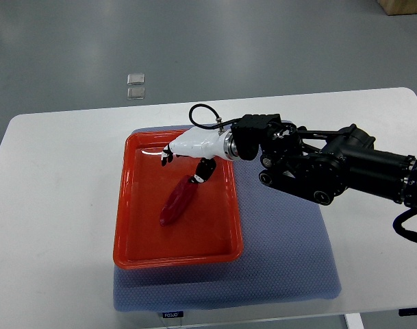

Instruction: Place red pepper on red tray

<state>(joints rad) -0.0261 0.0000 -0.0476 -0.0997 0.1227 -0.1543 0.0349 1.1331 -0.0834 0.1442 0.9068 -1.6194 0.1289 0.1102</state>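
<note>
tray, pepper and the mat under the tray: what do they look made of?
Red tray: likely moulded plastic, glossy; light glare on its floor and rounded rim.
Red pepper: smooth, dark red, slight sheen; real or plastic replica, cannot tell.
Blue-grey mat: looks like soft foam or rubber mesh, matte, with a fine dotted texture.

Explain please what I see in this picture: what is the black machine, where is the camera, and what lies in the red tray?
The one camera looks steeply down from the robot's own side. The black jointed machine is the robot's right arm, ending in a white-shelled right hand with fingers. It reaches over a shallow red plastic tray on a blue-grey mat covering a white table. A long dark-red pepper lies in the tray. One dark finger touches its upper end; whether the pepper is gripped, I cannot tell. No left arm shows.
</note>
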